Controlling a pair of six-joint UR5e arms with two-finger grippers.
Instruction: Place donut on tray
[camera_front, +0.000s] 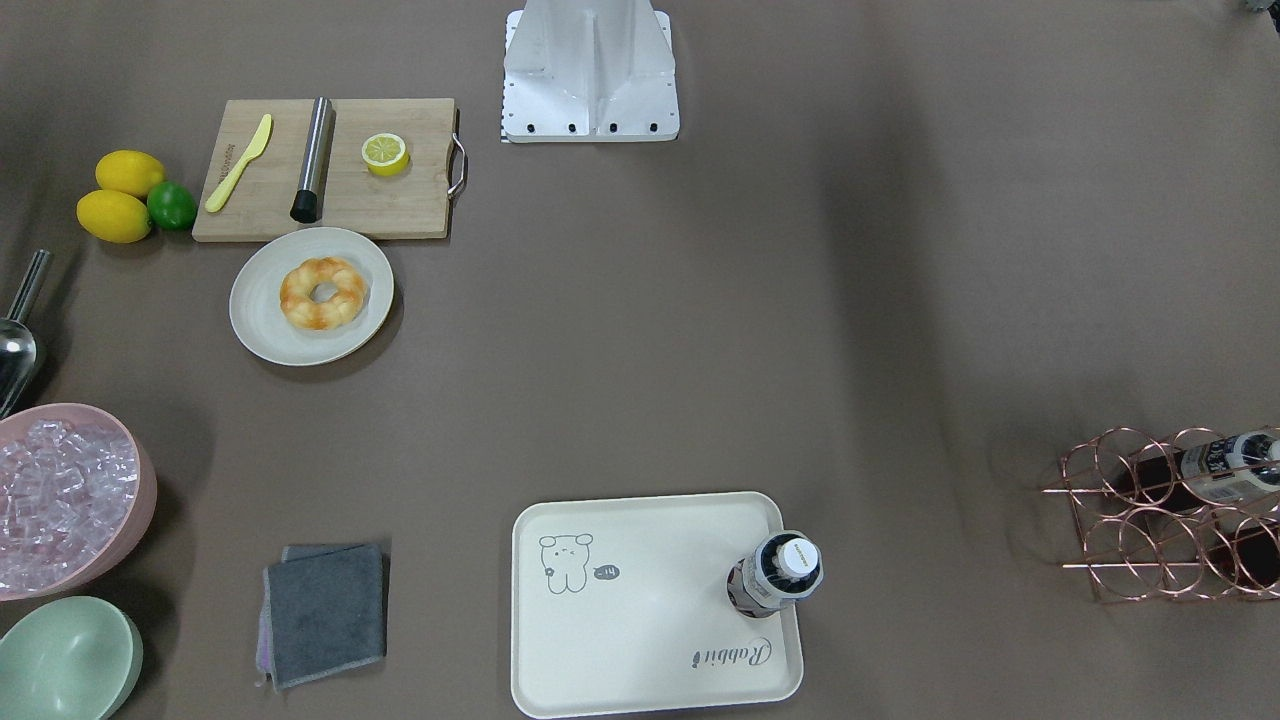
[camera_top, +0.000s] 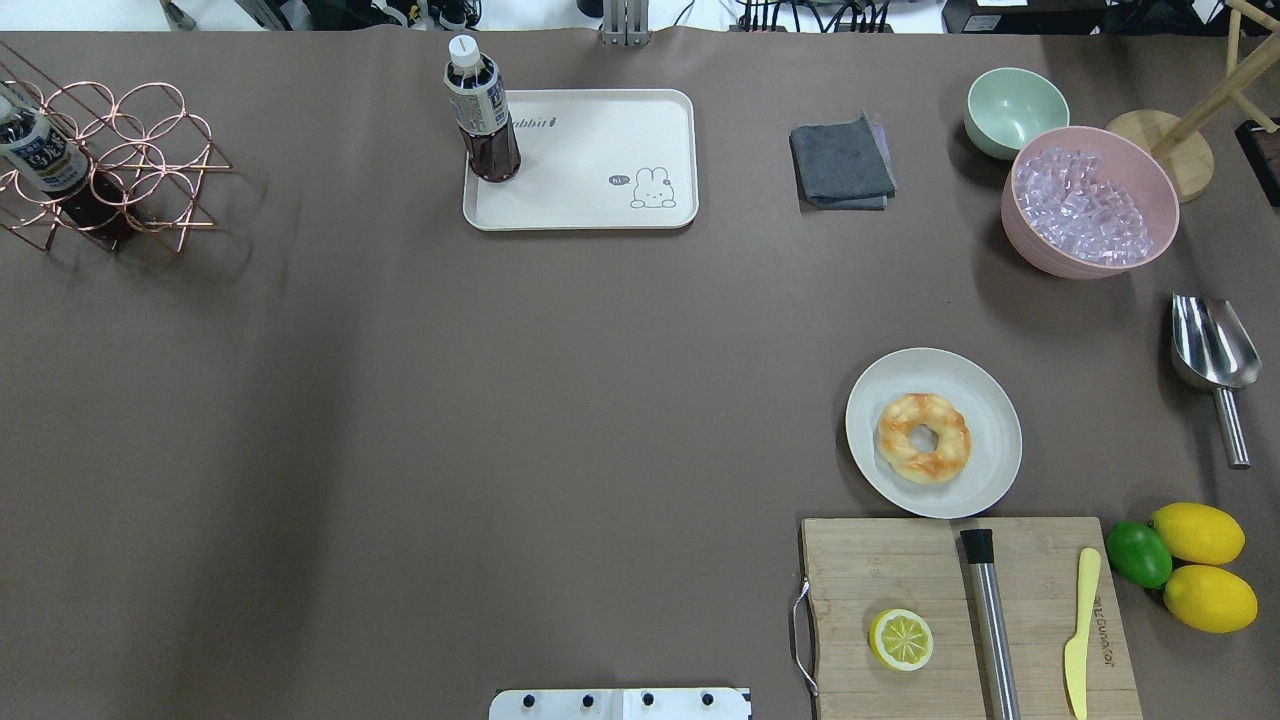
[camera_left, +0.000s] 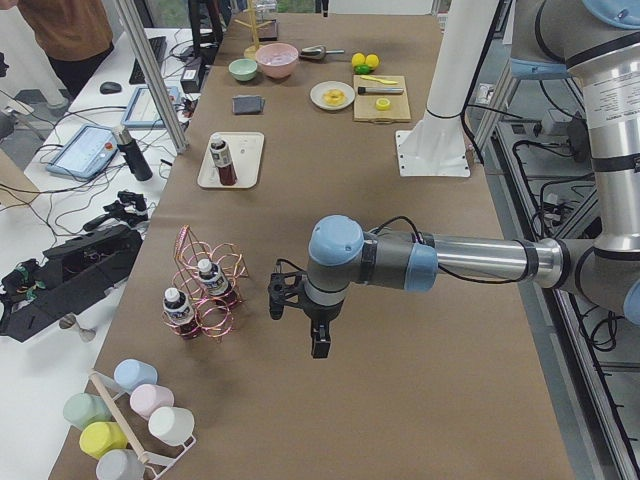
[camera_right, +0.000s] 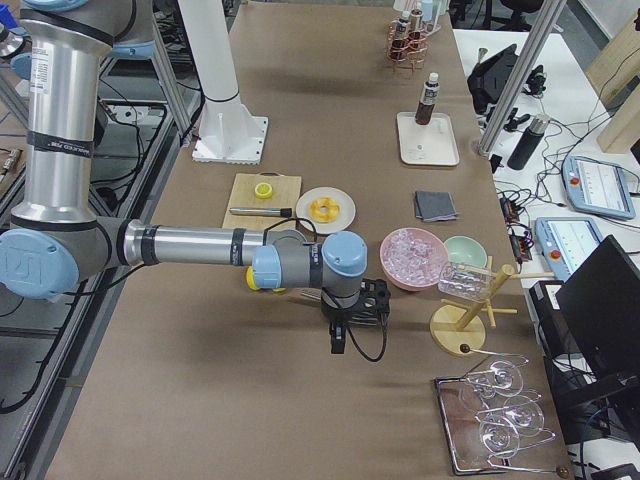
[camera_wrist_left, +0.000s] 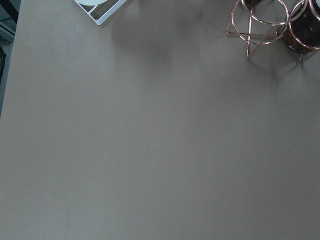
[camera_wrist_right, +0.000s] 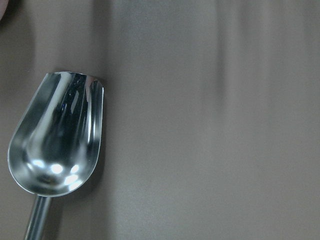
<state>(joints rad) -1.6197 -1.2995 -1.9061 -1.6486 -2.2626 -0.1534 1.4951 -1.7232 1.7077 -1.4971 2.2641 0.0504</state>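
Note:
The donut (camera_front: 322, 293) is a golden glazed ring lying on a round off-white plate (camera_front: 260, 320); it also shows in the overhead view (camera_top: 924, 437). The cream tray (camera_front: 640, 640) with the bear drawing sits across the table, also in the overhead view (camera_top: 590, 190), with a dark drink bottle (camera_front: 785, 570) standing in one corner. My left gripper (camera_left: 320, 348) hangs over bare table near the copper rack, far from both. My right gripper (camera_right: 340, 346) hangs over the table near the metal scoop. I cannot tell whether either is open or shut.
A wooden cutting board (camera_top: 1040, 560) with a halved lemon (camera_top: 901, 639), a steel rod and a yellow knife lies beside the plate. Lemons and a lime (camera_top: 1138, 553), a pink ice bowl (camera_top: 1090, 212), a green bowl, a grey cloth (camera_top: 842, 162), a metal scoop (camera_wrist_right: 55, 140) and a copper bottle rack (camera_top: 120, 170) surround them.

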